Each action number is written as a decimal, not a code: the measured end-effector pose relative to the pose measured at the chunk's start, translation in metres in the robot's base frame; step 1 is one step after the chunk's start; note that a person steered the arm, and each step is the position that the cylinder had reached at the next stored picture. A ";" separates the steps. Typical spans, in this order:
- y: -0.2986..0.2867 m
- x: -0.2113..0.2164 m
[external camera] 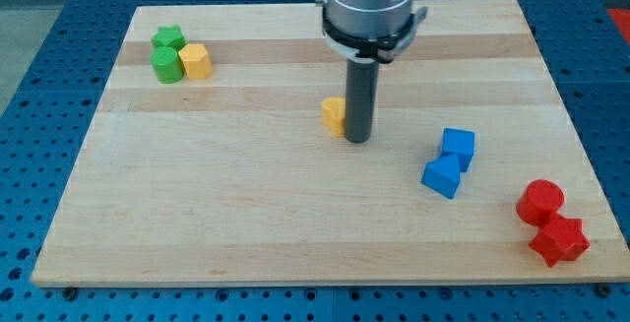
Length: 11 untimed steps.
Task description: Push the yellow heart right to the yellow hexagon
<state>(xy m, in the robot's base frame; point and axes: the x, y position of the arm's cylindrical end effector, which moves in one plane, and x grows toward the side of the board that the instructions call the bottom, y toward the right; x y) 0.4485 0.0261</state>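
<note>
Wooden board (246, 204) on blue pegboard table (39, 115); my tip (358, 141) touching yellow heart (334, 114).

Single camera views the pale wooden board (246, 214) from beyond its bottom edge, elevated, angled downward, moderately close, with the whole board in frame.

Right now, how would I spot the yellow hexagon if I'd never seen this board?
Start at the wooden board and go to its top-left corner in the view, where three blocks huddle. The yellow hexagon is the rightmost, touching the green cylinder, below the green star. It is the only yellow one there.
</note>
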 end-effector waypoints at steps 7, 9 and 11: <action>-0.030 -0.002; -0.046 -0.052; -0.087 -0.081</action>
